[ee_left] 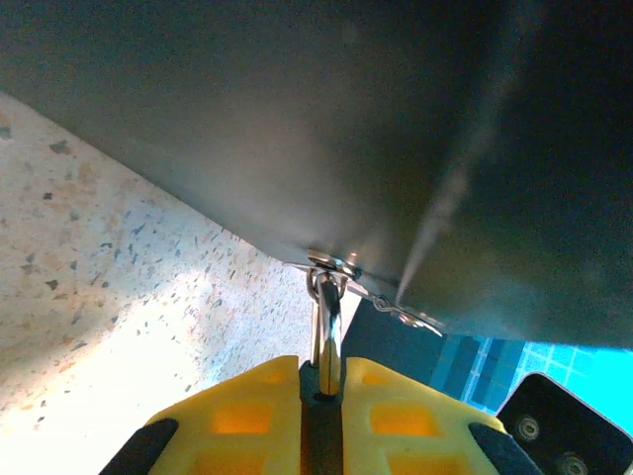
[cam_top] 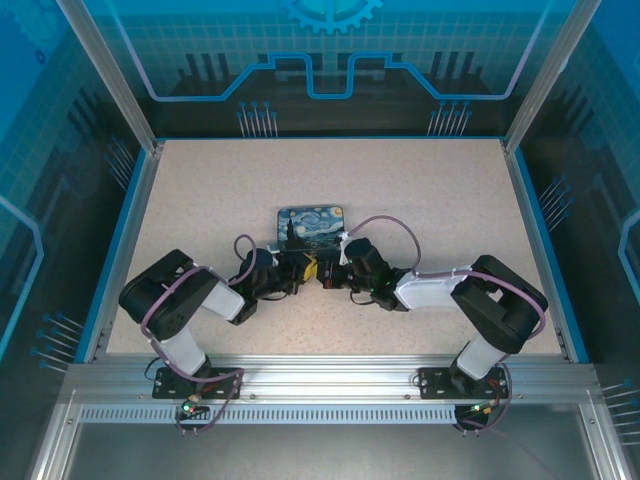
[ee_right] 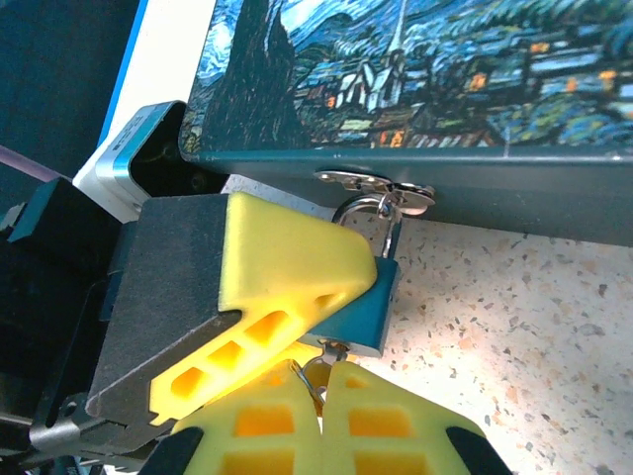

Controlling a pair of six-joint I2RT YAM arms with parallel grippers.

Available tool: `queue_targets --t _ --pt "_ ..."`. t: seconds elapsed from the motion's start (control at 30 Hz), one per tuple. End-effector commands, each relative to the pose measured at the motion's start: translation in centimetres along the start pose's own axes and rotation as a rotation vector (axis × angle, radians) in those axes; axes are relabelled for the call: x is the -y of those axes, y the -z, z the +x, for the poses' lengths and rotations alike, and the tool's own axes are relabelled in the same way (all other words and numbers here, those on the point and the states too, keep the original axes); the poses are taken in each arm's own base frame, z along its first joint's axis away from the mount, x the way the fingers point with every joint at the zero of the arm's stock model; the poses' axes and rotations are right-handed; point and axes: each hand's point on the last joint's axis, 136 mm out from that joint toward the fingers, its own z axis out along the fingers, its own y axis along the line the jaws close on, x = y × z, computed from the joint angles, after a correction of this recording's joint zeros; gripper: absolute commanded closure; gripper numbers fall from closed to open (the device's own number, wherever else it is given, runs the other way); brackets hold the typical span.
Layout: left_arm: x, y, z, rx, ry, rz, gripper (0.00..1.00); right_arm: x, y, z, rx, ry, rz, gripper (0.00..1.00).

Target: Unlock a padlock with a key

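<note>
Bench: speckled beige top with a blue rim, an aluminium rail along the near edge.
Room: blue see-through panels on all sides, printed with circuit lines and a gear outline.
Box: mid-bench between my two arms, its lid printed with a swirling starry-night painting of a village and a spire.
Padlock: teal-blue body hanging from the silvery hasp on the box's front wall, its thin shackle looped through.
Left fingers: clenched on the padlock body from its side, the shackle rising straight out between the yellow tips.
Right fingers: pinched together just beneath the padlock, grasping the key.
Key: a thin metal sliver at the padlock's underside, mostly hidden between my right fingertips.
</note>
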Motion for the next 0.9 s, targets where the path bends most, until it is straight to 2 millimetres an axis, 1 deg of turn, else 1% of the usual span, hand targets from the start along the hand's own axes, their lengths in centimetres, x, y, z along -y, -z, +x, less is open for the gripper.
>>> queue_targets --t 0.0,0.1,0.17,0.2,0.27,0.3,0.33,0.4,0.5,0.57,0.67,0.73,0.77,0.87 --pt "0.3 -0.2 -0.9 0.049 -0.009 0.019 1.0 -0.3 0.4 -2.1 0.067 -0.057 -0.023 1.0" --pt "0.3 -0.2 -1.0 0.056 -0.01 0.018 1.0 0.3 0.8 -1.9 0.04 0.033 0.051 1.0" --pt "0.3 -0.2 -1.1 0.061 -0.01 0.016 1.0 1.0 1.4 -1.8 0.04 0.073 0.084 0.93" --pt "0.3 -0.2 -1.1 0.064 -0.011 0.015 1.0 1.4 1.7 -1.7 0.034 0.09 0.094 0.85" --pt "0.3 -0.2 -1.2 0.067 -0.011 0.013 1.0 2.1 2.3 -1.7 0.032 0.115 0.108 0.75" --pt "0.2 -0.2 -1.3 0.07 -0.011 0.012 1.0 2.3 2.5 -1.7 0.029 0.128 0.104 0.68" --pt "0.2 -0.2 -1.3 0.07 -0.012 0.009 1.0 2.4 2.8 -1.7 0.026 0.142 0.097 0.63" --pt "0.0 -0.3 -1.3 0.071 -0.012 0.004 1.0 2.4 3.5 -1.5 0.022 0.17 0.076 0.56" --pt "-0.3 -0.3 -1.4 0.073 -0.021 -0.007 1.0 2.6 4.6 -1.8 0.035 0.181 0.047 0.48" --pt "-0.7 -0.2 -1.4 0.075 -0.025 -0.02 1.0 2.6 5.1 -2.2 0.034 0.176 0.024 0.46" --pt "-0.9 -0.2 -1.5 0.077 -0.019 -0.027 1.0 1.8 5.2 -2.2 0.01 0.237 0.008 0.46" --pt "-0.6 -0.3 -1.3 0.069 -0.012 -0.023 1.0 1.3 5.1 -2.0 0.002 0.345 0.042 0.48" --pt "-0.4 -0.4 -1.3 0.065 -0.008 -0.016 1.0 1.5 5.2 -1.9 0.006 0.414 0.089 0.48" --pt "0.1 -0.3 -1.0 0.052 0.004 -0.009 1.0 1.5 5.8 -2.5 0.089 0.677 0.213 0.48"
